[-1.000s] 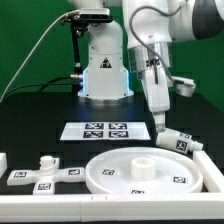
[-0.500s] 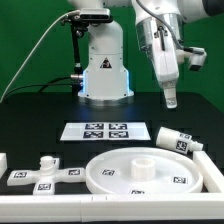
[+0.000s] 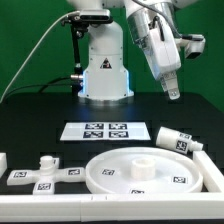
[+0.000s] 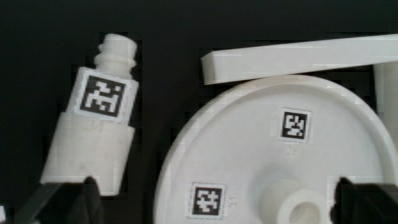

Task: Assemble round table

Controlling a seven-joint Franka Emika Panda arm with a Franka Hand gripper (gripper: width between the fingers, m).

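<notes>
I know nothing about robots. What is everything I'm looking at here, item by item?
Large rimmed round white plastic disc: one, white with small black-and-white tags, front middle of the table.
Short thick white cylinder leg: one, white, tagged, lying on its side behind the disc at the exterior view's right.
Small cross-shaped white foot: one, white, tagged, at the exterior view's left of the disc.
Marker board: one, white with black tags, flat behind the disc.
Low white border wall: one, white, along the near edge.
Table: one, black.
Backdrop: one, green.
Robot arm: one, white, rear.
Gripper: one, open, empty, raised.
</notes>
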